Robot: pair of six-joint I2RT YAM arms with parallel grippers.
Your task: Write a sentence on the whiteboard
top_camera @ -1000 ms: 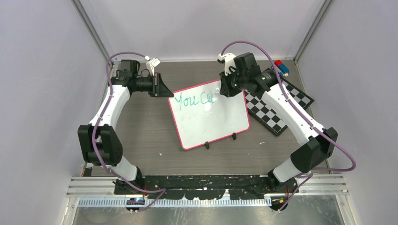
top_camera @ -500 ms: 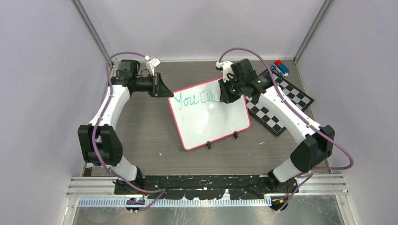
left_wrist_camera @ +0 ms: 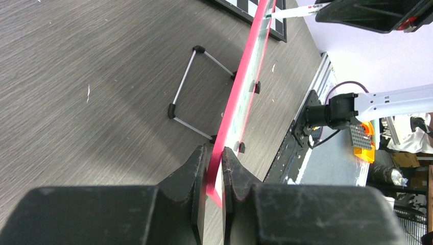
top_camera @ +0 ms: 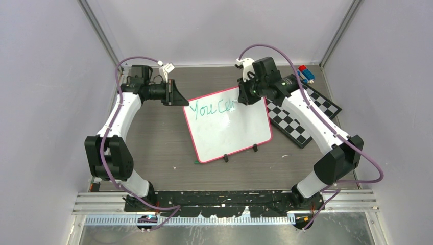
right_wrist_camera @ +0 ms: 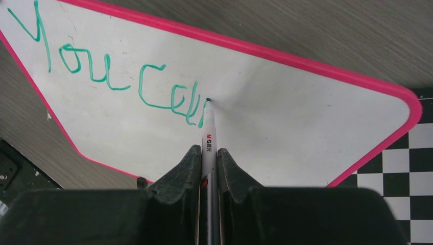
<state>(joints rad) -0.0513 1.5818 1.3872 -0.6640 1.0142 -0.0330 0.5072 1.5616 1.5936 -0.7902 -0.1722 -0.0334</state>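
The whiteboard (top_camera: 230,130) stands tilted on a wire stand (left_wrist_camera: 196,89) mid-table, with a pink-red rim and two black clips on its near edge. My left gripper (top_camera: 179,98) is shut on its far-left corner, and the left wrist view shows the rim (left_wrist_camera: 245,76) pinched between the jaws of the left gripper (left_wrist_camera: 215,151). My right gripper (right_wrist_camera: 208,150) is shut on a white marker (right_wrist_camera: 209,132), whose green tip touches the whiteboard (right_wrist_camera: 306,117). The sentence (right_wrist_camera: 102,71) reads "You ca" in green, plus one more stroke. From above, the right gripper (top_camera: 244,97) hides the writing's end.
A black-and-white checkered board (top_camera: 301,117) lies to the right of the whiteboard, partly under its right edge. Red and blue blocks (top_camera: 305,73) sit at the far right. A small green piece (top_camera: 196,162) lies by the whiteboard's near-left corner. Walls enclose the table.
The green writing has gained a stroke after "You ca". My right gripper dipped slightly left with the marker and came back. The left arm has not moved.
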